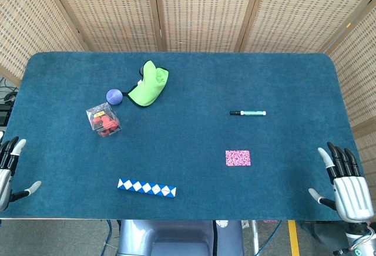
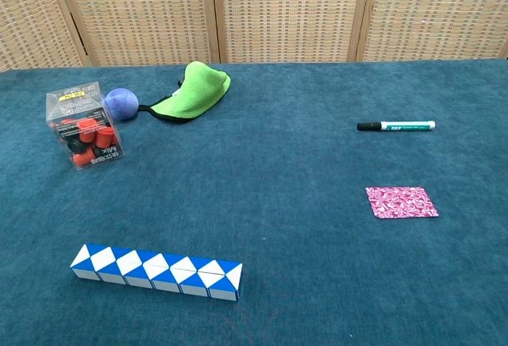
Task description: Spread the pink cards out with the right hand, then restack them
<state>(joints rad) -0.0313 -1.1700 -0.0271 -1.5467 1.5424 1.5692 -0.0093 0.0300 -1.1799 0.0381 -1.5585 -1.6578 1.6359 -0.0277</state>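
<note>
Woven screen (image 2: 286,13) behind blue table (image 2: 270,163)

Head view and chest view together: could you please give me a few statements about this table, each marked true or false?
1. The pink cards lie in one neat stack. True.
2. The right hand is holding the cards. False: it is at the table edge, apart from them, holding nothing.
3. The marker lies beyond the cards. True.
4. The purple ball sits beside the blue-and-white snake puzzle. False: it sits beside the green cloth.
5. The left hand holds nothing. True.
</note>
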